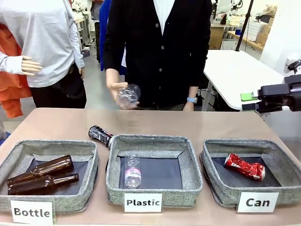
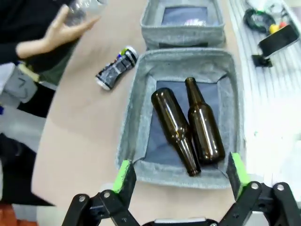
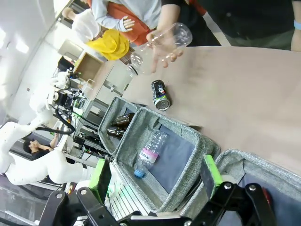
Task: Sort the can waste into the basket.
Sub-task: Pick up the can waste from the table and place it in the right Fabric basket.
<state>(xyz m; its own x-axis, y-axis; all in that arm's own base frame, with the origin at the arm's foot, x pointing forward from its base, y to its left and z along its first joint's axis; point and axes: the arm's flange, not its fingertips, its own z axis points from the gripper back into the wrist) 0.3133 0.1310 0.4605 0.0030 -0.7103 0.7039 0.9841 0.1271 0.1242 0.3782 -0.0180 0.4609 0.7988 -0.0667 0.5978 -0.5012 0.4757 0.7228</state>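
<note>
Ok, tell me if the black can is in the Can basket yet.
Out. The black can lies on its side on the table, behind the Plastic bin's corner; the Can basket holds the red can.

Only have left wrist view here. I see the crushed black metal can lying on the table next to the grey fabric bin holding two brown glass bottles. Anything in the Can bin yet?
Observer: Yes. A crushed red metal can lies on the dark floor of the grey fabric basket labelled "Can".
Operator: Middle bin contents? It's cut off at my top edge.
Observer: One clear plastic bottle with a pink label lies in the grey fabric bin labelled "Plastic".
Operator: Right claw?
Observer: The right claw is open and holds nothing.
</note>
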